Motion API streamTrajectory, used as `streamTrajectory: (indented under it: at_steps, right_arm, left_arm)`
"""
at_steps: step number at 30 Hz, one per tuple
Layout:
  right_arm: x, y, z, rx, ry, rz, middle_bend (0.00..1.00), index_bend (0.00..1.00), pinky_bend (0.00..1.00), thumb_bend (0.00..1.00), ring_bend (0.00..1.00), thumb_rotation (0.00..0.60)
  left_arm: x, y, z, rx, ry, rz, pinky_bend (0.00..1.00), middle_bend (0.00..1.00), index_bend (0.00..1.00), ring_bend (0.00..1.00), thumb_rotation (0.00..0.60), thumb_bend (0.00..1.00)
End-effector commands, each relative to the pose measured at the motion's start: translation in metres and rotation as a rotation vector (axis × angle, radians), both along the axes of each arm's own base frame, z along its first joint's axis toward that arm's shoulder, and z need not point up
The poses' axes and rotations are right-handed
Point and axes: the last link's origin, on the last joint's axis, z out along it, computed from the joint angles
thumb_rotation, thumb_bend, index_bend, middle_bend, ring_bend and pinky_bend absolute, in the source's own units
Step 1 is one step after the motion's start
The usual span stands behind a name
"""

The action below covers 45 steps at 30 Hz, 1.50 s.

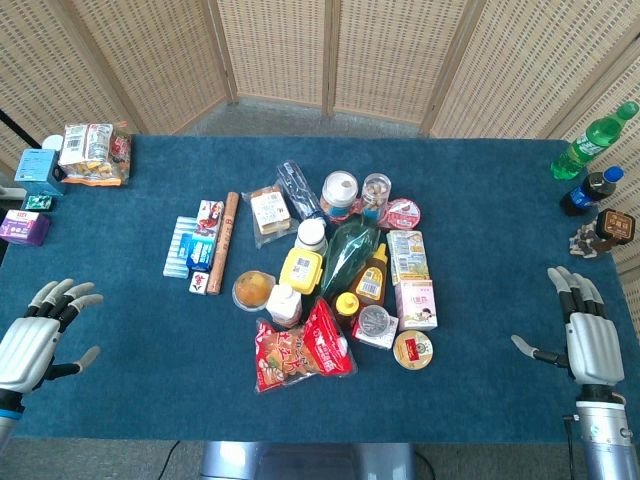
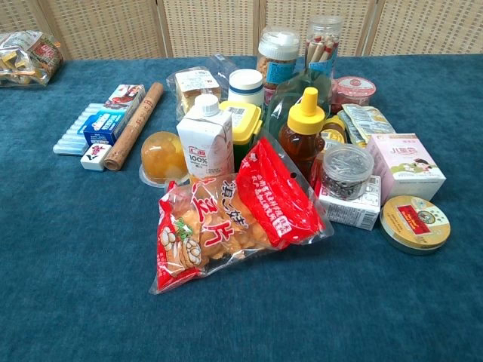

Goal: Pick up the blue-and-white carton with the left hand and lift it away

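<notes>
A small blue-and-white carton (image 1: 200, 252) (image 2: 102, 127) lies flat at the left edge of the pile, on top of a pale blue ribbed pack (image 1: 178, 243) (image 2: 74, 134). A brown paper-wrapped roll (image 1: 225, 236) (image 2: 134, 124) lies along its right side. My left hand (image 1: 40, 335) hovers at the table's near left edge, fingers spread and holding nothing, well to the left of and nearer than the carton. At the near right edge my right hand (image 1: 585, 325) is open too. Neither hand shows in the chest view.
A white drink carton (image 2: 205, 136), an orange jelly cup (image 2: 162, 157), a red snack bag (image 2: 226, 219), a honey bottle (image 2: 303, 136) and several jars and boxes crowd the middle. Snack packs (image 1: 92, 153) and small boxes sit far left. Drink bottles (image 1: 590, 160) stand far right.
</notes>
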Motion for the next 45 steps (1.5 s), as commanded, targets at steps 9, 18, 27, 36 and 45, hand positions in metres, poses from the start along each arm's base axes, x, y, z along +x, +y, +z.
streamTrajectory:
  at_steps: [9, 18, 27, 36, 45]
  right_arm:
    - [0.0, 0.0, -0.002, 0.004, -0.009, -0.001, 0.0, 0.0, 0.0, 0.0, 0.0, 0.514]
    - [-0.002, 0.005, 0.001, -0.009, -0.012, -0.007, 0.0, 0.0, 0.0, 0.0, 0.0, 0.515]
    - [-0.006, 0.01, 0.005, -0.017, -0.007, -0.023, 0.0, 0.0, 0.0, 0.0, 0.0, 0.514]
    - [-0.01, 0.016, 0.009, -0.028, -0.003, -0.044, 0.0, 0.0, 0.0, 0.0, 0.0, 0.515]
    - [-0.01, 0.02, 0.013, -0.035, 0.008, -0.061, 0.0, 0.0, 0.0, 0.0, 0.0, 0.513]
  left_arm:
    - [-0.001, 0.001, -0.001, -0.009, 0.01, -0.004, 0.0, 0.18, 0.23, 0.08, 0.6, 0.34]
    - [-0.009, 0.022, 0.001, 0.01, 0.165, 0.008, 0.0, 0.12, 0.19, 0.06, 0.6, 0.34]
    - [-0.022, 0.062, -0.008, 0.033, 0.246, 0.055, 0.0, 0.08, 0.12, 0.06, 0.6, 0.34]
    - [-0.022, 0.107, -0.033, 0.075, 0.305, 0.048, 0.0, 0.05, 0.07, 0.05, 0.6, 0.34]
    - [-0.003, 0.151, -0.07, 0.127, 0.354, -0.028, 0.0, 0.05, 0.07, 0.05, 0.6, 0.34]
